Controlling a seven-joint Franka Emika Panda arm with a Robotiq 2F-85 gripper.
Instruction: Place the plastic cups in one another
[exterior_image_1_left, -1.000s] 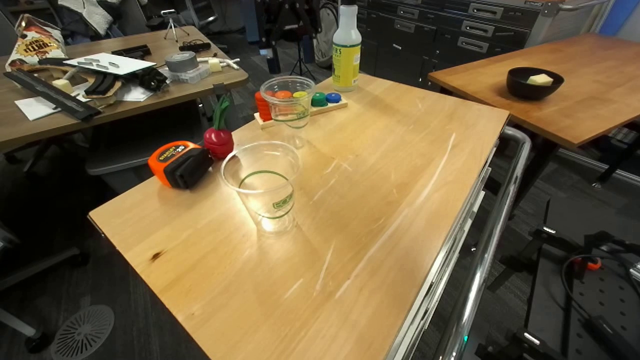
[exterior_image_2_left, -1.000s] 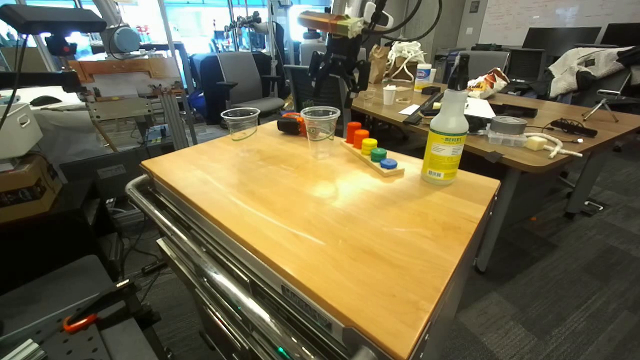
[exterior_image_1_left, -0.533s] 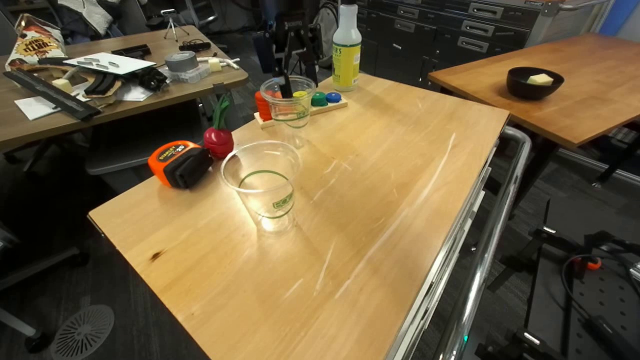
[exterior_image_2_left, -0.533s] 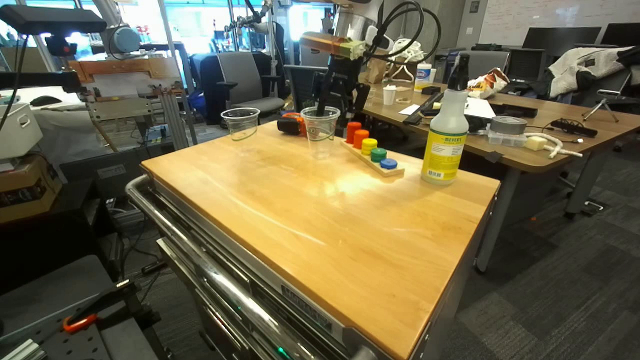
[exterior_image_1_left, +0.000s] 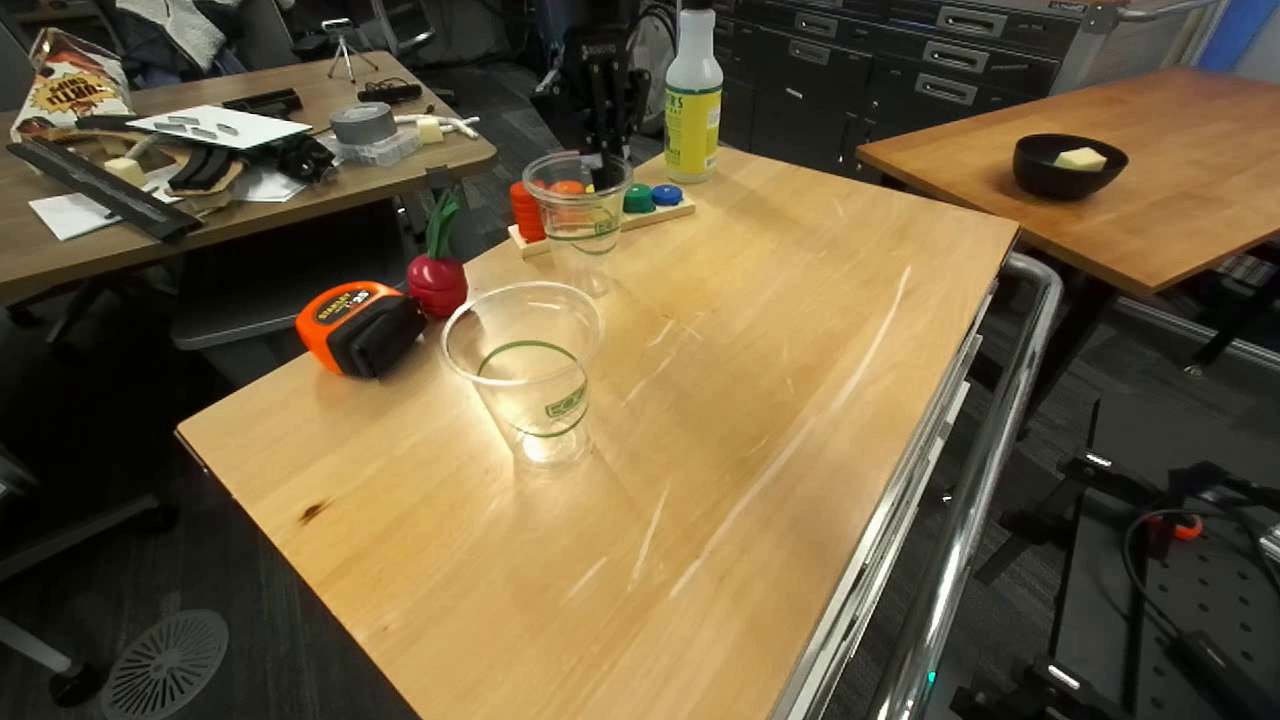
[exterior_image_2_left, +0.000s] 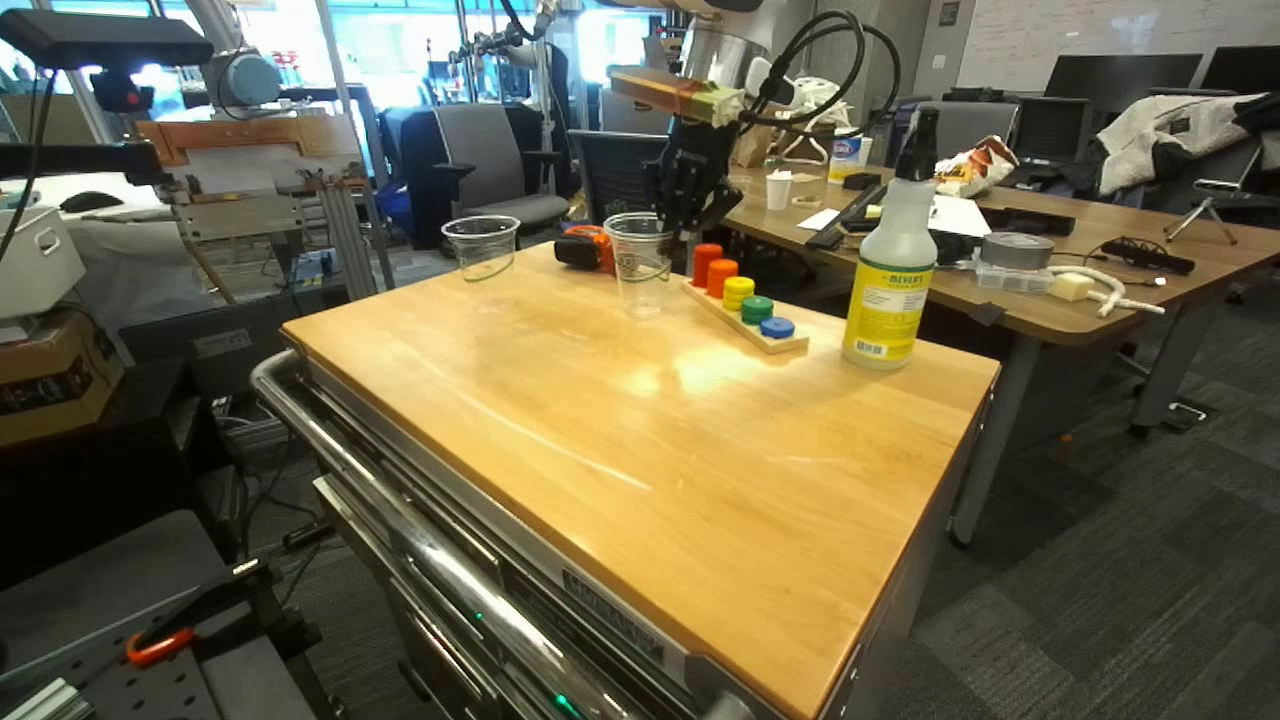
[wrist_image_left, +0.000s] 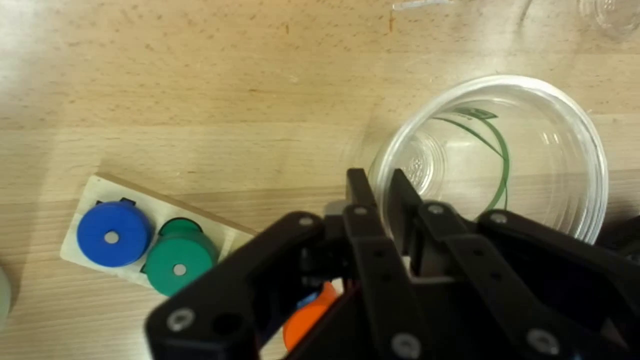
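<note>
Two clear cups (exterior_image_1_left: 525, 375) (exterior_image_1_left: 583, 232) on scratched wooden tabletop (exterior_image_1_left: 700, 420), cluttered desk (exterior_image_1_left: 455, 148), carpet (exterior_image_2_left: 1100, 580)

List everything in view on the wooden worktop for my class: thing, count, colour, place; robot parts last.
plastic cups: 2, clear with green print, standing apart
stacking toy: 1, red, orange, yellow, green and blue on pale wood, near one cup
spray bottle: 1, translucent with yellow label, near the toy's blue end
tape measure: 1, orange and black, at the worktop edge
radish-shaped object: 1, red and green, beside the tape measure
gripper: 1, black, fingers either side of that cup's rim, grip unclear
arm: 1, silver and white, above the gripper
</note>
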